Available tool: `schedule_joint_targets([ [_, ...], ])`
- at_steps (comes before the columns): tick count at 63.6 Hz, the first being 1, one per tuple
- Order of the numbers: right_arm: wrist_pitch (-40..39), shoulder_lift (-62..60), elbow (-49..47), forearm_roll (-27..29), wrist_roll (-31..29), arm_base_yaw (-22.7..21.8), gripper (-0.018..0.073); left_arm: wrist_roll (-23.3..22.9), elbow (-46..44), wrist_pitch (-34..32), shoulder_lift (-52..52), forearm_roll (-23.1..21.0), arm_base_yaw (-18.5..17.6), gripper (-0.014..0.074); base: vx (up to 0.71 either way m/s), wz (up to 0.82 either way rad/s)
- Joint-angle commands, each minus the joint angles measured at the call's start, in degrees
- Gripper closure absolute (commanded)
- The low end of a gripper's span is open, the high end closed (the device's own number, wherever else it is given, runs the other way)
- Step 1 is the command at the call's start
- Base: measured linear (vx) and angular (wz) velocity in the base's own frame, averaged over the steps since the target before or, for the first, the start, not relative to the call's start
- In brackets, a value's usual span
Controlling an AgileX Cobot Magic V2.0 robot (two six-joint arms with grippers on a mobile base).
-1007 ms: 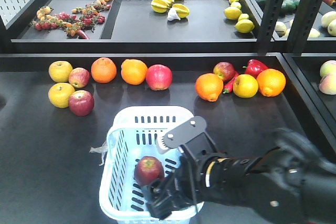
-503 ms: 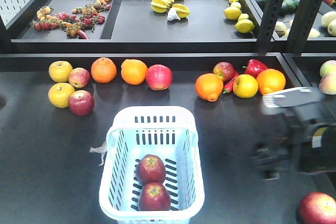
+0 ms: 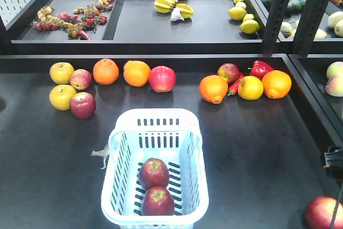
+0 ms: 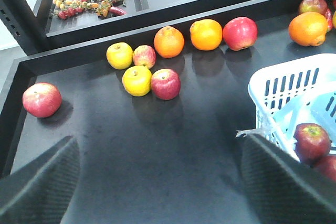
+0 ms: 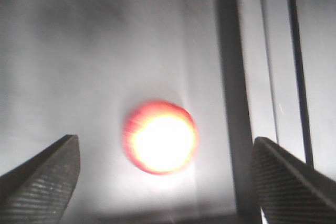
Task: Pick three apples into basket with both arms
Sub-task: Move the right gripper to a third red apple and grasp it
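The right jaws (image 5: 165,174) stand wide apart, empty, above a red apple (image 5: 160,137) lying on the desk beyond the basket's right side, washed out by glare; the left jaws (image 4: 160,174) are likewise spread and hold nothing, over bare desk (image 4: 157,145) left of the basket (image 3: 155,117); two apples (image 3: 154,172) lie inside the basket, one behind the other; behind the basket sit more apples (image 3: 162,78), oranges (image 3: 136,73), yellow fruit (image 3: 62,97) and a red pepper (image 3: 260,68).
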Motion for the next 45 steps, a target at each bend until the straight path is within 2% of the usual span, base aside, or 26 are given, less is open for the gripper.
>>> schedule_joint_targets([
  [1, -1.5, 1.6, -1.5, -0.1, -0.1, -1.3, -0.0057, -0.7, -1.3, -3.6, 0.4, 1.6, -0.1, 0.0004, 0.0, 0.0],
  [45, -3.8, 16.9, -1.5, 0.7, -0.1, -1.3, -0.0045, -0.7, -1.3, -3.6, 0.4, 1.6, -0.1, 0.0004, 0.0, 0.0],
])
